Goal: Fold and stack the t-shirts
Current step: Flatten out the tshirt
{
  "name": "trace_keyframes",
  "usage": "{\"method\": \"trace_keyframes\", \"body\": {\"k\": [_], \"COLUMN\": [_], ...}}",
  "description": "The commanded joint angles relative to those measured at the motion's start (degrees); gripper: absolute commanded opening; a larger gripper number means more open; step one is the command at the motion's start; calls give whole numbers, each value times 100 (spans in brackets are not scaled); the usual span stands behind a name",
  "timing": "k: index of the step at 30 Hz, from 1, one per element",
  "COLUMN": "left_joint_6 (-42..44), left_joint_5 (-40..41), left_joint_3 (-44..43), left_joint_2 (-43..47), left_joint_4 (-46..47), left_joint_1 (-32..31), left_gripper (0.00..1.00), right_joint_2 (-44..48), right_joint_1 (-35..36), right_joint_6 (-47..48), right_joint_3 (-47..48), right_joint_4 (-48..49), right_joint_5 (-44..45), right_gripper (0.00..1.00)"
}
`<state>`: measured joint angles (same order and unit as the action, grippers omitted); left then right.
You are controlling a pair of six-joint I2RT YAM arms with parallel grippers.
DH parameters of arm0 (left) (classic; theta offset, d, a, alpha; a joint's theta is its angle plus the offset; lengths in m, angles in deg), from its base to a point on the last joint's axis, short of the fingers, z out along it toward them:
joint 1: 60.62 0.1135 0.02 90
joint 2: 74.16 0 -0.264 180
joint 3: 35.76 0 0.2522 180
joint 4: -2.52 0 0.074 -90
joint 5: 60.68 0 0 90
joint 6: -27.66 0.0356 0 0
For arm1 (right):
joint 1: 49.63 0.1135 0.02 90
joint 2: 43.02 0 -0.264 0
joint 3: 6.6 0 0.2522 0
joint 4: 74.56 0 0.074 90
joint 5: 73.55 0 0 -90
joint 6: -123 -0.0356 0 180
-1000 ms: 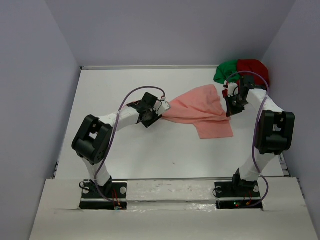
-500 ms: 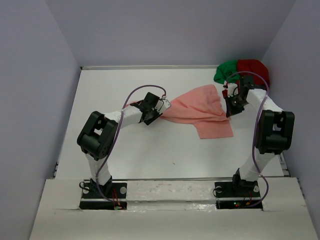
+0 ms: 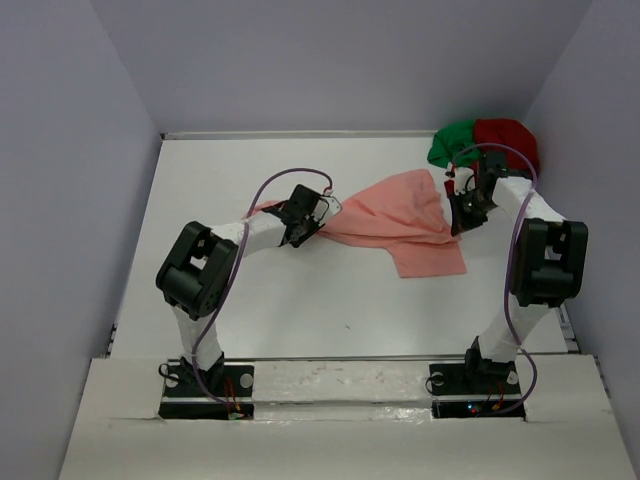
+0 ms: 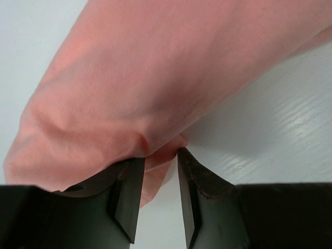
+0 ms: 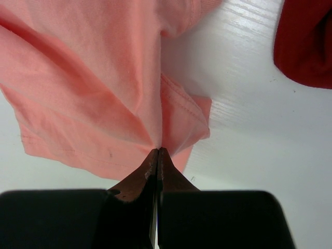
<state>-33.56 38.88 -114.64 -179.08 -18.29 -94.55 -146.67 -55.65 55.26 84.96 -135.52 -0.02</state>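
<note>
The salmon-pink t-shirt point(image 3: 400, 225) is stretched across the table between my two grippers. My left gripper point(image 3: 325, 210) is partway along its front edge. In the left wrist view its jaws stand apart, with a fold of the pink cloth point(image 4: 155, 78) bulging between the fingertips point(image 4: 129, 171) and bare table showing through the gap. My right gripper point(image 3: 457, 222) is shut on a pinch of the shirt's right edge point(image 5: 93, 78), and the cloth fans out from its tips point(image 5: 157, 150). The green t-shirt point(image 3: 450, 140) and the dark red t-shirt point(image 3: 508, 138) lie bunched together at the back right corner.
The white table point(image 3: 300, 300) is walled by grey panels on the left, back and right. The dark red cloth point(image 5: 306, 41) lies close beyond my right gripper. Purple cables loop over both arms.
My left arm has edged slightly back and to the right along the shirt's front edge, and its jaws have narrowed a little. The right arm and the shirt have not moved.
</note>
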Motion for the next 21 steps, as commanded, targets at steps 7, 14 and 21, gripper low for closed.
{"method": "trace_keyframes", "body": {"k": [7, 14, 21], "left_joint_6": [-162, -118, -30], "left_joint_5": [-51, 116, 659], "left_joint_3": [-44, -141, -27], "left_joint_2": [-265, -397, -239], "left_joint_4": [81, 72, 124], "left_joint_1": [-271, -395, -412], "left_gripper": [44, 0, 0], "right_joint_2": [12, -14, -41], "right_joint_1": [-39, -39, -39], "right_joint_6": [50, 85, 59], "right_joint_3": [385, 359, 341], "right_joint_4": [-167, -176, -149], "right_joint_5": [-76, -58, -137], "right_gripper": [0, 0, 0]}}
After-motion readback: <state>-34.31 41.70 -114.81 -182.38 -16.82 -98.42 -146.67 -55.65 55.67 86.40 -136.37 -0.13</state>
